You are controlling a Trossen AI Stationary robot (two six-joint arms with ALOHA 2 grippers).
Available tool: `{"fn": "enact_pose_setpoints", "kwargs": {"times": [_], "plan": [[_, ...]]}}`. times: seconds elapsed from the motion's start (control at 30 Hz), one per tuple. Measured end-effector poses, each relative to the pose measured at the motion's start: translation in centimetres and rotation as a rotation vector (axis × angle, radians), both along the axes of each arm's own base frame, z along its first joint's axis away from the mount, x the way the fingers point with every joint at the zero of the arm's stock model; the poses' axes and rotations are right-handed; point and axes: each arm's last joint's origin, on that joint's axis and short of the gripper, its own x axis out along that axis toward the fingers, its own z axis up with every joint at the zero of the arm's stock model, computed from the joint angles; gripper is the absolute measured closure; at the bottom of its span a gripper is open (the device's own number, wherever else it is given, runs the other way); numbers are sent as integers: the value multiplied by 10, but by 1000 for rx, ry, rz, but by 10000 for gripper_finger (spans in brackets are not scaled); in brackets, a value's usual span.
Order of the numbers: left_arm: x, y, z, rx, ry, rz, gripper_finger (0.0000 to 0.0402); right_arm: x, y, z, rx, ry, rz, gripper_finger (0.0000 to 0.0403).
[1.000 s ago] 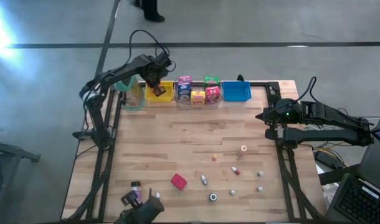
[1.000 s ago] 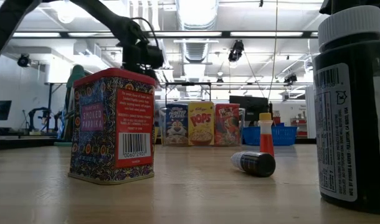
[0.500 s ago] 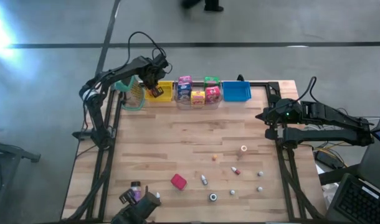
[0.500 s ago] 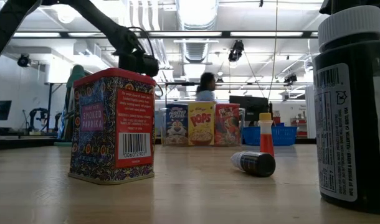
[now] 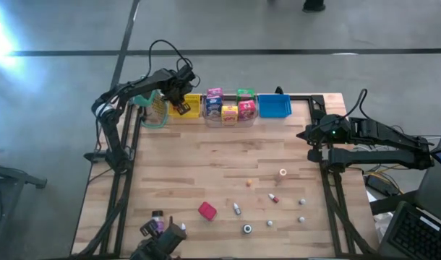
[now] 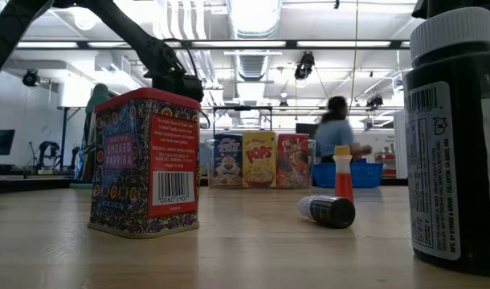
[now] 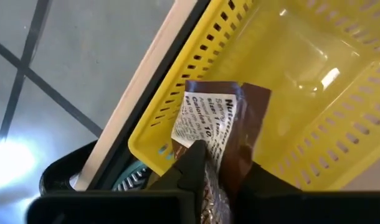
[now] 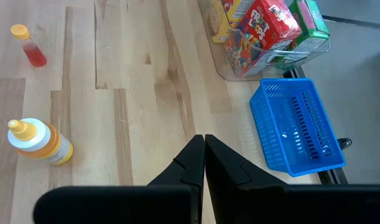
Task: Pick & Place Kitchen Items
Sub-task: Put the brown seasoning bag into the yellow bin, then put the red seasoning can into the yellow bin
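Table (image 5: pixel 206 173): light wooden butcher-block top on a black frame; bins stand in a row along its far edge, loose groceries lie scattered across the near half.
Right arm: parked at the table's right edge, well apart from every item; right gripper (image 8: pixel 204 163) hangs over bare wood with its fingers pressed together, holding nothing.
Left arm: reaches in from the far-left corner; left gripper (image 7: pixel 205 177) sits over the yellow bin, its jaws pinching a brown snack packet (image 7: pixel 224 134) whose white nutrition label faces the wrist camera — the packet hangs at the bin's near-left corner, partly over the rim.
Yellow bin (image 5: pixel 192 105): slotted plastic, second from the left in the row, just beside the clear bin.
Clear bin (image 5: pixel 230 118): holds the mini cereal boxes (image 5: pixel 230 107) standing upright side by side — blue, yellow, pink and green among them.
Blue bin (image 5: pixel 274 106): slotted, at the right end of the row.
Red paprika tin (image 6: pixel 145 163): upright on the near part of the table, close to the low camera.
Purple-labelled jar (image 5: pixel 157 220): upright at the near-left edge.
Orange-capped honey bottle (image 8: pixel 39 142): standing upright right of centre.
Red dropper bottle (image 8: pixel 28 45): standing nearby, apart from the honey bottle.
Small white and silver bottles (image 5: pixel 301 203): dotted about the near-right area, none touching.
Person (image 6: pixel 336 135): in the room beyond the table, blurred.
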Motion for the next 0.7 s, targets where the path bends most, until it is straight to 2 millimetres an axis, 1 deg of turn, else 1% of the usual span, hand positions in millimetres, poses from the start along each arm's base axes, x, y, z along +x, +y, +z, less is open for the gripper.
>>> {"fn": "enact_pose_setpoints", "kwargs": {"times": [0.23, 0.37, 0.53, 0.7], "plan": [[0, 0, 2, 2, 4, -7, 282, 0, 0, 0, 0, 0, 0, 394], [0, 0, 6, -6, 12, -9, 253, 0, 0, 0, 0, 0, 0, 394], [0, 1, 21, 11, 29, -8, 244, 0, 0, 0, 0, 0, 0, 394], [-2, 0, 46, 43, 26, -3, 245, 0, 0, 0, 0, 0, 0, 394]]}}
